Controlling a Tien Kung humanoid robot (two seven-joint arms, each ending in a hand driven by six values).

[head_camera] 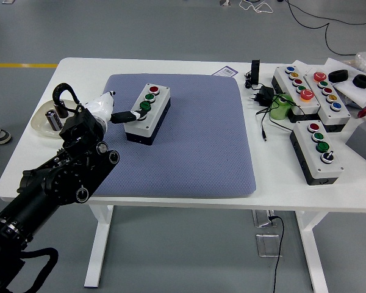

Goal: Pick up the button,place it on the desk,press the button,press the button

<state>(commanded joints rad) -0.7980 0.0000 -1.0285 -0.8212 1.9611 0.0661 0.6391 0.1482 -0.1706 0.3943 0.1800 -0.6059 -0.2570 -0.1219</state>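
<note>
The robot's left hand (107, 110), white-covered with black fingers, is reaching out with one finger (123, 116) extended, its tip touching the near end of the grey rectangular button box (149, 112) and gripping nothing. That box is lying on the blue-grey mat (195, 146), just right of the hand.

Matt textured cloth mat (195, 140)
</note>
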